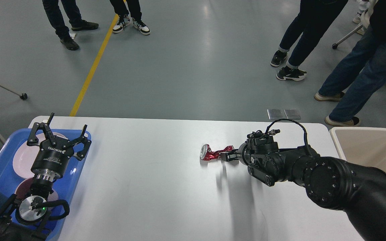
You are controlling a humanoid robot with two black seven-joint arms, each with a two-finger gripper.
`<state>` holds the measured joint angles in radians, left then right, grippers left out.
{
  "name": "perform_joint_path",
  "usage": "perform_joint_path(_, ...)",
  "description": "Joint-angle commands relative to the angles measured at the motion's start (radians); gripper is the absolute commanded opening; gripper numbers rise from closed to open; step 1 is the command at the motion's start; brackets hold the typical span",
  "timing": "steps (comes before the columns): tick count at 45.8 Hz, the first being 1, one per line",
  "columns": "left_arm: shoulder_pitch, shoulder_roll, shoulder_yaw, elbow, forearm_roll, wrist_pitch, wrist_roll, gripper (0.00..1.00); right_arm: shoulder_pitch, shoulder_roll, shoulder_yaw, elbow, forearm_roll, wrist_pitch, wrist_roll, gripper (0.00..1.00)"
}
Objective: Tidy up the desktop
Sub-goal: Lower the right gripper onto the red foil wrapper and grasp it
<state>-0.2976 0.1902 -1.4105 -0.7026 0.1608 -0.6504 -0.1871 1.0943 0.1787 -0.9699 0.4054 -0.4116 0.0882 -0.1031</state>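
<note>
The right claw [228, 156] lies low over the tabletop [152, 180], reaching in from the right edge and pointing left. Its fingers meet the crumpled right end of a crushed red can [214, 153]; the tips are small and dark against the foil, so whether they are closed on the can or merely set around it cannot be told. The can lies on its side on the white surface, its silver top facing left, just beyond the claw's tip and a little right of the tabletop's middle. The arm's shadow falls on the tabletop below the can.

The tabletop spreads out under and around this claw, wide and white with rounded far corners, filling the lower half of the view. At its right end stands a beige bin [370, 140], its rim beside the right arm's thick forearm. At its left end sits a blue tray [79, 167] holding pale plates [23, 157] and a darker dish.

The left claw [59, 135] hangs above that tray, well apart from the can, with its fingers spread wide and nothing between them.

Beyond the far edge of the tabletop the grey floor carries a yellow line [92, 67], and several people's legs stand there.
</note>
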Motion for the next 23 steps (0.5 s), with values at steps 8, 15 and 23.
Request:
perform_joint_path(8,0.0,0.0,0.001,0.0,0.0,0.0,0.0,0.96,-0.002,-0.001,0.016,0.001,0.013,-0.025,-0.001,0.98)
perform_joint_path(15,0.0,0.0,0.001,0.0,0.0,0.0,0.0,0.96,-0.004,-0.001,0.023,0.003,0.014,-0.03,-0.001,0.98)
perform_joint_path(23,0.0,0.0,-0.001,0.0,0.0,0.0,0.0,0.96,-0.01,-0.001,0.04,0.004,0.014,-0.038,-0.001,0.99)
